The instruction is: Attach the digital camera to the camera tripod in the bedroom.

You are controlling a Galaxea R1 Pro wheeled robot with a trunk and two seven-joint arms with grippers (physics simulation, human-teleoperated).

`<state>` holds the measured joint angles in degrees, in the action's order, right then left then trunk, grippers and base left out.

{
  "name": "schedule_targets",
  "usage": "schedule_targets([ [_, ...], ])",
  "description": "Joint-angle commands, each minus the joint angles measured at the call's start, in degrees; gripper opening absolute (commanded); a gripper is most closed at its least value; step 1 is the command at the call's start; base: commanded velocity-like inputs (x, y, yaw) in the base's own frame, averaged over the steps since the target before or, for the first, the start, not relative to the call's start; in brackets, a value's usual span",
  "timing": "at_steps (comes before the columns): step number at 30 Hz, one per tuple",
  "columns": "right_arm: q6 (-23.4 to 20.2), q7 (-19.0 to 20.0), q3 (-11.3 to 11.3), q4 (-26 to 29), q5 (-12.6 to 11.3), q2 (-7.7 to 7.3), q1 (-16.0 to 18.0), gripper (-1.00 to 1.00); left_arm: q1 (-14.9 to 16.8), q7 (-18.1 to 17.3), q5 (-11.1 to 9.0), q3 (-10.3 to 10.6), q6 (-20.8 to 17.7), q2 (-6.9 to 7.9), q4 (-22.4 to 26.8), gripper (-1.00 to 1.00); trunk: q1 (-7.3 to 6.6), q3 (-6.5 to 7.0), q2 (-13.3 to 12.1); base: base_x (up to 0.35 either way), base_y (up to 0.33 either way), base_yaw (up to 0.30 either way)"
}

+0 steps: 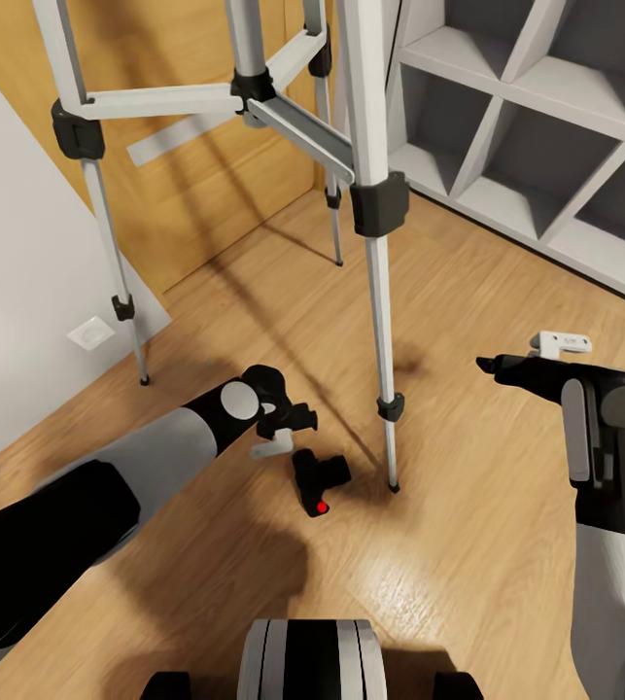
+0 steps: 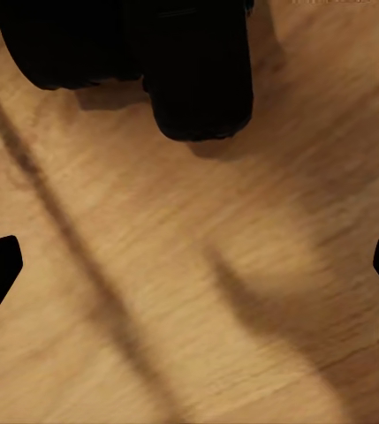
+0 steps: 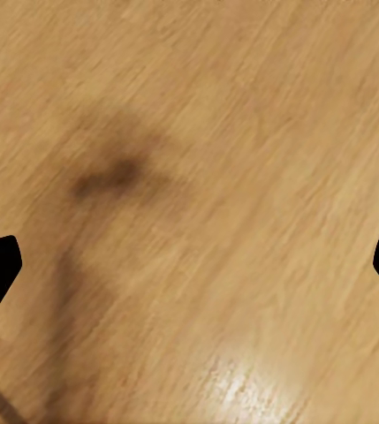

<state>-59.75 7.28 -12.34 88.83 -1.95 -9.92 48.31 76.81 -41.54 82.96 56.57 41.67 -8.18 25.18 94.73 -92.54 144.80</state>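
Note:
The digital camera (image 1: pixel 318 480) lies on the light wood floor, small and black, with a red dot facing up. It sits just beside the near leg of the camera tripod (image 1: pixel 377 224), whose silver legs and black joints rise out of the top of the head view. My left gripper (image 1: pixel 288 428) hovers just above and left of the camera, open. In the left wrist view the camera (image 2: pixel 154 62) lies ahead of the left gripper (image 2: pixel 189 265), outside the fingertips. My right gripper (image 1: pixel 504 369) is open over bare floor to the right of the tripod, as the right wrist view (image 3: pixel 189 265) confirms.
A white shelf unit (image 1: pixel 545 146) with open cubbies stands at the back right. A wooden door (image 1: pixel 205 194) is behind the tripod, and a white wall (image 1: pixel 20 272) with a socket (image 1: pixel 90 333) runs along the left. My base (image 1: pixel 312 661) shows at the bottom.

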Motion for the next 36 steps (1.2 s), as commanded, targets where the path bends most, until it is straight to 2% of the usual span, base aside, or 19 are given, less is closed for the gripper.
schedule_targets([
  [1,-0.25,0.1,-0.06,0.11,-0.16,-0.01,0.03,1.0,0.18,0.04,0.12,0.22,0.11,0.01,-0.23,1.0,-0.01,-0.12,0.01,0.0,0.0,0.0],
  [11,-0.25,0.1,-0.06,0.32,-0.16,0.06,0.03,1.0,2.38,0.18,-0.14,0.16,0.08,0.0,-1.59,1.0,-0.01,-0.99,0.01,0.0,0.0,0.0],
  [23,-0.25,0.1,-0.06,0.37,-0.16,0.08,0.03,1.0,4.4,-0.01,-1.73,-2.24,0.1,-0.25,-2.0,1.0,-0.01,-2.1,0.01,0.0,0.0,0.0],
  [30,-0.25,0.1,-0.06,0.37,-0.16,0.08,0.03,1.0,4.78,-0.72,-2.45,-2.75,0.09,-0.52,-1.99,1.0,-0.01,-2.75,0.01,0.0,0.0,0.0],
  [33,-0.25,0.1,-0.06,0.45,-0.17,0.08,0.03,1.0,5.0,-1.25,-4.55,-2.92,0.08,-0.78,-1.98,1.0,-0.01,-3.03,0.01,0.0,0.0,0.0],
  [34,-0.25,0.1,-0.06,0.45,-0.17,0.08,0.03,1.0,5.0,-1.25,-4.55,-2.92,0.08,-0.78,-1.98,1.0,-0.01,-3.12,0.01,0.0,0.0,0.0],
  [36,-0.25,0.1,-0.06,0.62,-0.18,0.06,0.03,1.0,5.23,-1.54,-6.89,-2.96,0.1,-0.86,-1.98,1.0,-0.01,-3.31,0.01,0.0,0.0,0.0],
])
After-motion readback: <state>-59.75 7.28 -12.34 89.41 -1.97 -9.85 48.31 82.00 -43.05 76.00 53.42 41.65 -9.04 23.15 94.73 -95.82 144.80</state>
